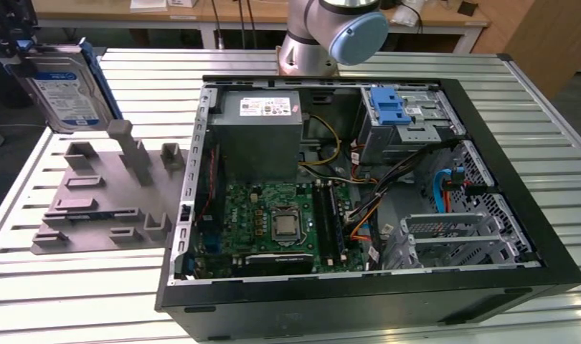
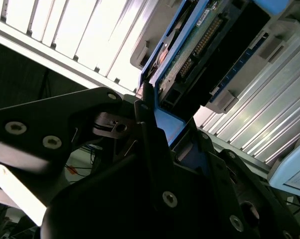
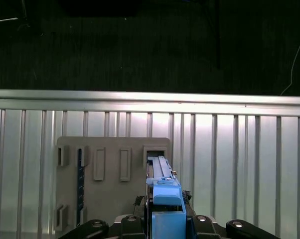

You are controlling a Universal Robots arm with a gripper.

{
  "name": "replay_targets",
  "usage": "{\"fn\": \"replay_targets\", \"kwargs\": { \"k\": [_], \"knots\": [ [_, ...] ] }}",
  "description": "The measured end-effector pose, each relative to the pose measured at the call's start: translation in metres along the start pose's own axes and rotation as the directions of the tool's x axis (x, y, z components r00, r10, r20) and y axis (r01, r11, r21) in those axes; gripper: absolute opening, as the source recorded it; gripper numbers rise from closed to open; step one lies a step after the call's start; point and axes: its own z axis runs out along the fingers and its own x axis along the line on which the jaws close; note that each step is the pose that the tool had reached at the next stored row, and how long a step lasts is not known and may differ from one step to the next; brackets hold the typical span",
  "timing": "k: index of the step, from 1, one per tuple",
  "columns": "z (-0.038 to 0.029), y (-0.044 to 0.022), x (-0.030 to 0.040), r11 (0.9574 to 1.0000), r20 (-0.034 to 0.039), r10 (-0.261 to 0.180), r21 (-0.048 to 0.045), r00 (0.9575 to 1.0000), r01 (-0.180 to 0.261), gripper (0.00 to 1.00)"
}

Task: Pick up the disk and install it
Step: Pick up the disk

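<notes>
Exterior view. Up at the exterior view's left, lifted clear of the worktop (image 1: pixel 80 287): the disk (image 1: pixel 69 89), tilted, label toward the camera, blue rail along one edge. Clamped in the claw (image 1: pixel 11 57), itself mostly cut off by the picture's edge and hard to make out. Under the disk, a grey holder plate (image 1: pixel 99 208) with posts and slots. Just beside it, an open computer case (image 1: pixel 520 215) lying flat, with a grey power box (image 1: pixel 257 136), a green circuit board (image 1: pixel 271 222) and a drive cage (image 1: pixel 405 118) with a blue latch inside. Behind the case, the arm's base (image 1: pixel 329 29), cut off above. Ribbed silver slats for a worktop; wooden desks (image 1: pixel 176 14) at the back of the room.

Second wrist view. Close on the claw (image 2: pixel 165 122): black fingers (image 2: pixel 146 119) pressed on either side of the blue rail, gripping the disk (image 2: pixel 200 45), connector end showing, the rest cut off. Bright slats (image 2: pixel 65 35) behind.

First wrist view. Disk (image 3: pixel 166 194) edge-on, claw (image 3: pixel 165 226) tips showing on either side of the rail. Beyond it, the holder plate (image 3: pixel 115 149) flat on the slats (image 3: pixel 239 159). Past the worktop's edge, dark floor (image 3: pixel 140 45), little to make out.
</notes>
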Motion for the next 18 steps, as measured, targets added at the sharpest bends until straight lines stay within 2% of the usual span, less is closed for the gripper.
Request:
{"fn": "replay_targets", "kwargs": {
  "k": [18],
  "knots": [
    [-0.01,0.0002,0.0001,1.0,0.0,0.0,0.0,1.0,0.0,0.36]
  ]
}}
